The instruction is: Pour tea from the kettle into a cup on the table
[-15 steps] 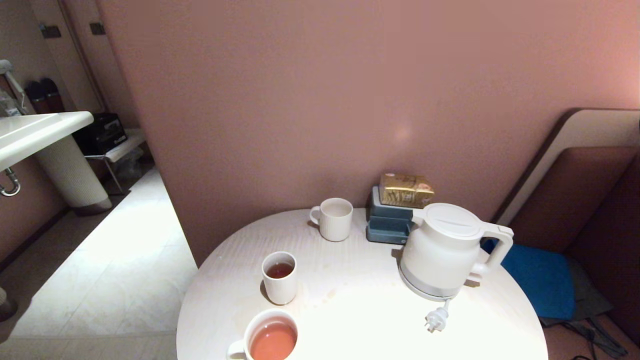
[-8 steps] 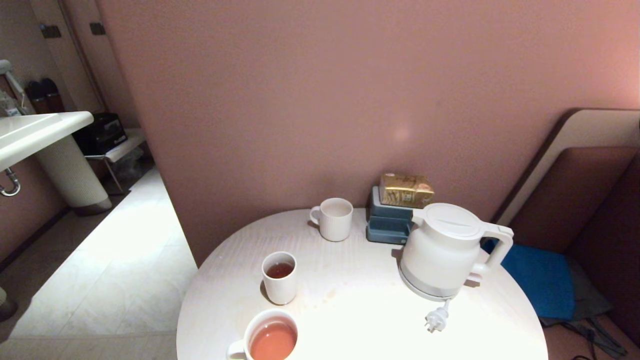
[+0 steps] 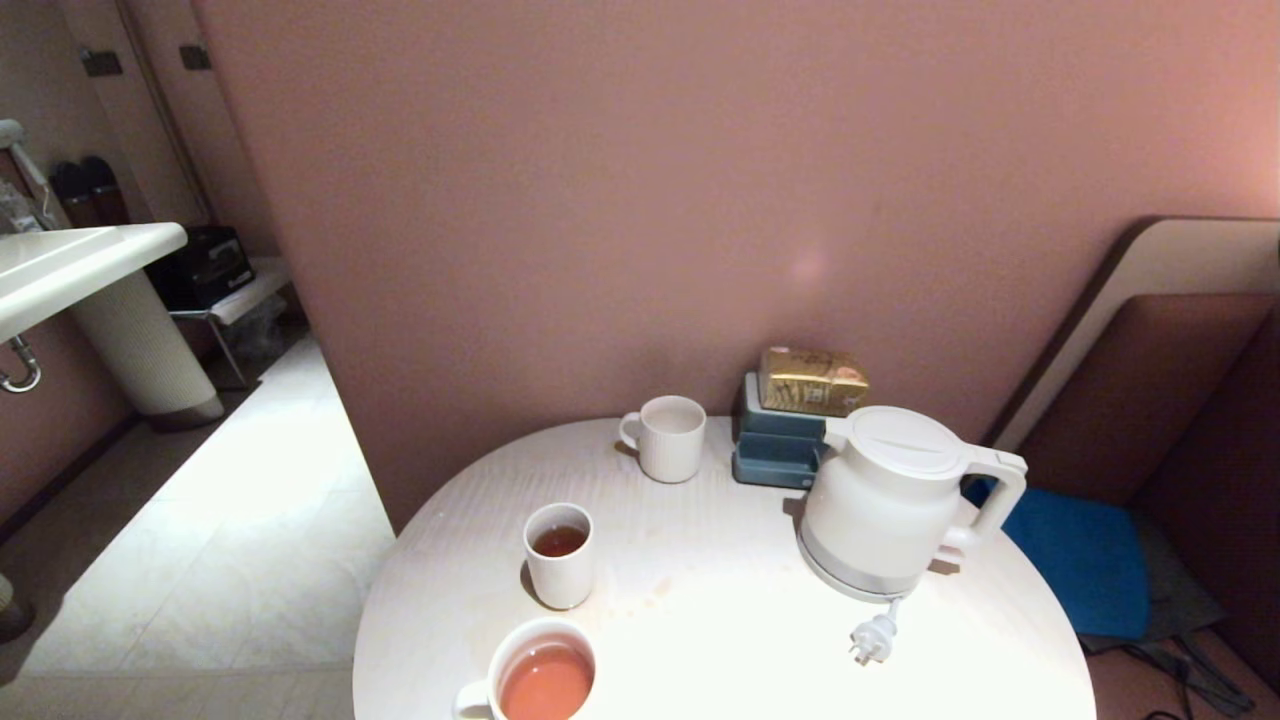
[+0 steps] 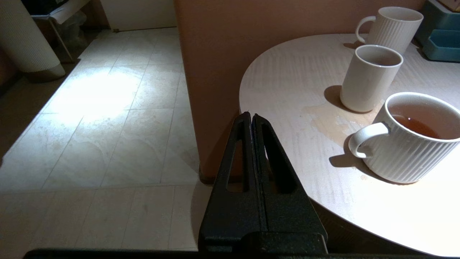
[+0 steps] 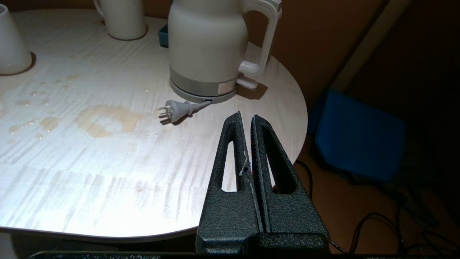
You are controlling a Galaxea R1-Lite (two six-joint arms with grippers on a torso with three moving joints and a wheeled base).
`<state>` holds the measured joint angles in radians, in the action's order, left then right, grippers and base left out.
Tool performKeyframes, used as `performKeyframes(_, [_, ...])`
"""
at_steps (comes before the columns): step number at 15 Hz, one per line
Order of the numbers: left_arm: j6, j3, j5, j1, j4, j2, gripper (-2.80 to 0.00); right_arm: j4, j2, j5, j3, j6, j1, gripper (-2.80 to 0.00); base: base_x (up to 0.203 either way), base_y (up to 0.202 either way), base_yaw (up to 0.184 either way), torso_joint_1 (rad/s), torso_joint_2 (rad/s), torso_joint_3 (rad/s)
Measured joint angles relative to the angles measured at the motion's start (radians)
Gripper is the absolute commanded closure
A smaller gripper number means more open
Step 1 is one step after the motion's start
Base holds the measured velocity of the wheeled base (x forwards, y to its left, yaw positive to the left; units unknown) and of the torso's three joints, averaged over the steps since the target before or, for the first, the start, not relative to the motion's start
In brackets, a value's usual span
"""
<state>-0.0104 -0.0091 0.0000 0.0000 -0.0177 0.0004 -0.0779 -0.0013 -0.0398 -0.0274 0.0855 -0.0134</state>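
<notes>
- Desk [image 3: 720,620]: a round white top with faint wood grain, set against a pink wall [image 3: 640,200]; pale brown spill patches [image 5: 107,120] and droplets mark its surface.
- Kettle [image 3: 885,500]: a large white electric kettle, upright on the right half of the desk, lid on, spout turned toward the left, loop handle toward the desk's right edge. Its short cord ends in a loose plug [image 3: 872,638] lying on the desk just in front of the base.
- Cup [image 3: 560,555]: a plain white handleless tumbler, upright on the left half of the desk, well apart from the kettle. It holds a little tea [image 3: 558,541], dark reddish-brown and low inside.
- Wide mug [image 3: 535,675]: a ribbed mug with a handle, at the near edge of the desk just in front of the cup, holding paler orange-pink liquid.
- Ribbed mug [image 3: 668,437]: stands near the wall, beside a stack of blue trays [image 3: 775,450] topped by a gold packet [image 3: 810,380].
- Left tool [image 4: 251,120]: closed on nothing, the two black fingers pressed together; it hangs off the left edge of the desk, above the tiled floor [image 4: 90,126].
- Right tool [image 5: 246,120]: closed on nothing, fingers together; it sits at the near right edge of the desk, in front of the kettle and apart from it.
- Neither tool appears in the head view.
</notes>
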Motion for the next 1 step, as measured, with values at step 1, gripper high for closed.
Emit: performKeyframes(1, [0.0,0.0,0.0,0.0,0.0,0.0,0.0,0.0,0.0,0.0,0.0,-0.001,0.0,0.0,0.0,0.0,0.0,0.0,0.0,0.0])
